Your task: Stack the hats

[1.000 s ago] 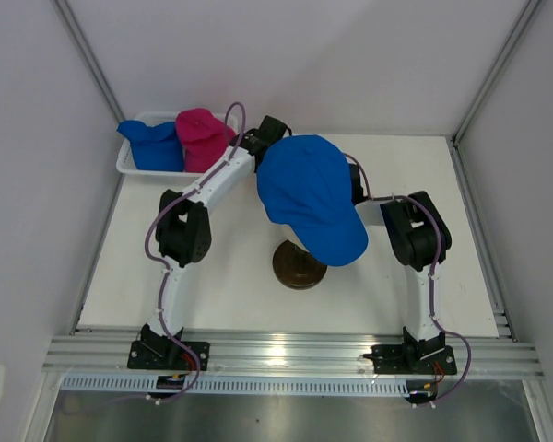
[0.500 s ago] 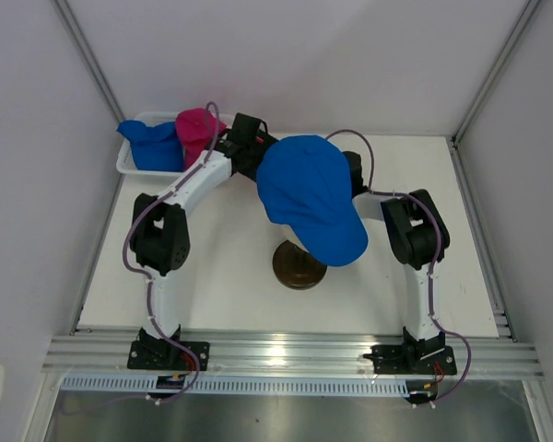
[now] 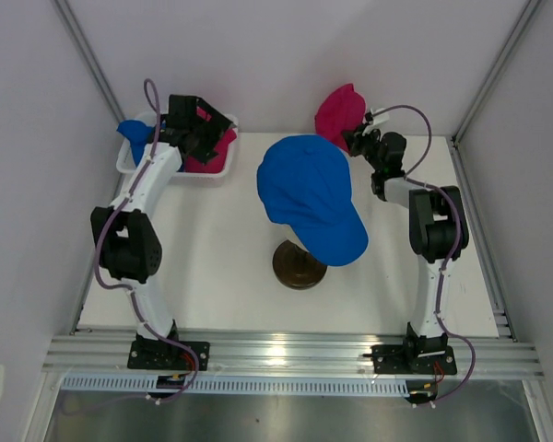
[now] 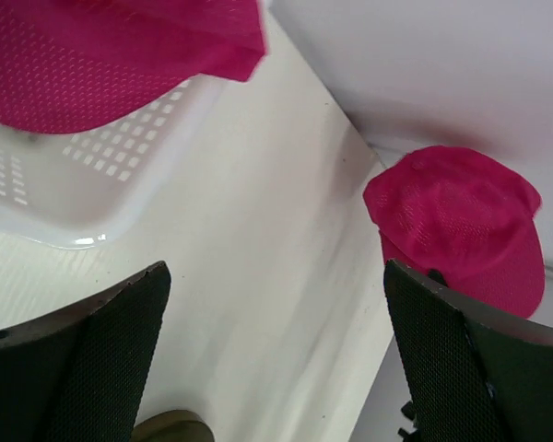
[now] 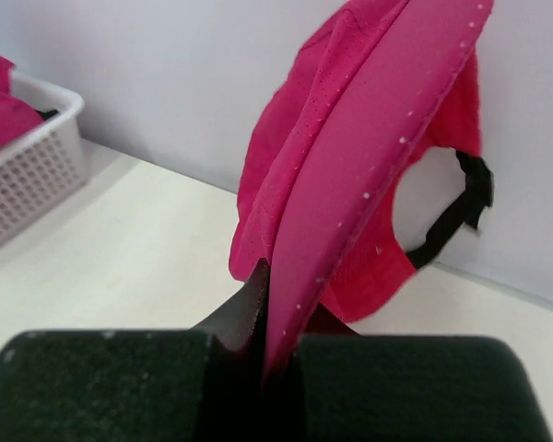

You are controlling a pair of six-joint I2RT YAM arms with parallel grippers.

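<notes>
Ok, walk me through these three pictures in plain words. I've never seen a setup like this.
These are two robot arms bolted to the near edge of a white table. One picture looks down from above. The other two come from a small camera on each wrist, so you see that arm's own jaws at the bottom. In the middle, a blue cap sits on a stand with a dark round base. At the back left, a white basket holds a pink cap and a second blue cap. The left arm reaches over the basket, jaws wide open and empty. The right arm reaches toward the back wall, jaws shut on the brim of another pink cap, holding it up.
</notes>
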